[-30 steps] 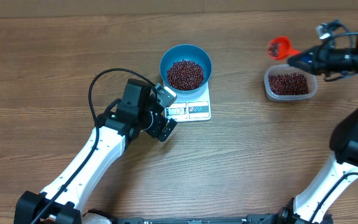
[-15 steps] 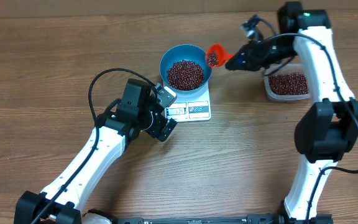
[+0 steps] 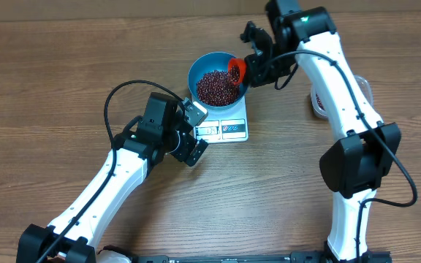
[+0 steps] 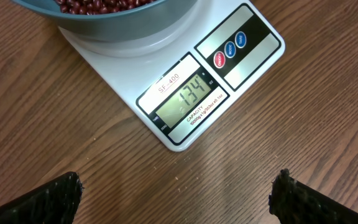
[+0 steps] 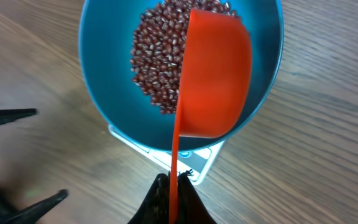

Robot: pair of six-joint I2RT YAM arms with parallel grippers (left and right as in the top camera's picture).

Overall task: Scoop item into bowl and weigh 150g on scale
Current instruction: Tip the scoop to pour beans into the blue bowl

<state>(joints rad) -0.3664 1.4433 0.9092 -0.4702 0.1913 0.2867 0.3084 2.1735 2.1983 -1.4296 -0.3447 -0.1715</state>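
Note:
The blue bowl (image 3: 218,77) holds a heap of the item, dark red-brown beans (image 3: 216,87), and stands on the white scale (image 3: 225,128). In the left wrist view the scale (image 4: 185,99) shows 134 on its display, with the bowl (image 4: 117,25) above it. My right gripper (image 5: 174,186) is shut on the thin handle of an orange scoop (image 5: 216,81). The scoop is tipped on its side over the right half of the bowl (image 5: 104,74), above the beans (image 5: 157,56). My left gripper (image 4: 176,186) is open over bare wood just in front of the display.
A clear plastic tub (image 3: 315,102) with more beans sits to the right of the scale, mostly hidden behind the right arm. The right arm reaches in from the right, over the table's far side. The left arm lies across the front left.
The right arm has swung left from the tub to the bowl, carrying the scoop. The scoop now hangs tipped over the bowl. The left arm has not moved.

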